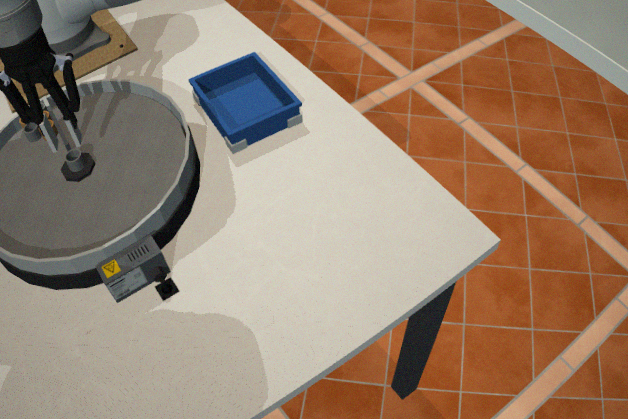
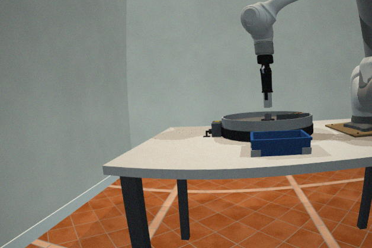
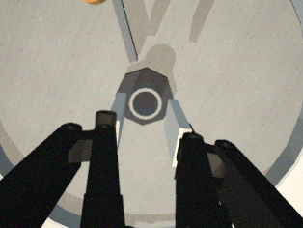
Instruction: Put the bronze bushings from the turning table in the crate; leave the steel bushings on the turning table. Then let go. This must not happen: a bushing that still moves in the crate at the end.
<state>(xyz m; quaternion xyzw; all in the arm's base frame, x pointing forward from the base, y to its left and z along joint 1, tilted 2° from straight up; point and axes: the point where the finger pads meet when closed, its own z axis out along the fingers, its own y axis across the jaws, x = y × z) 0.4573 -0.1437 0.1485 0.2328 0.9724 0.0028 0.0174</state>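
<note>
My gripper (image 1: 64, 146) (image 2: 267, 107) (image 3: 145, 110) is partly open and empty, above the middle of the turning table (image 1: 131, 165) (image 2: 240, 125) (image 3: 58, 63). A steel bushing (image 1: 74, 160) (image 2: 267, 115) (image 3: 145, 89) stands upright on the dark hub below the fingertips. Another steel bushing (image 1: 31, 132) is behind the fingers in the top view. Bronze shows beside it, mostly hidden by the fingers; a bronze bushing (image 3: 95, 1) is cut off at the top of the wrist view. The blue crate (image 1: 263, 128) (image 2: 279, 147) is empty in the top view.
The turning table has a raised grey rim. A thin grey bar (image 3: 126, 34) reaches toward the hub. A motor box (image 1: 133, 272) (image 2: 216, 129) is attached to the turning table's side. Grey corner brackets (image 1: 294, 121) hold the crate. The arm's base stands on a wooden board (image 1: 119, 43) (image 2: 336, 126).
</note>
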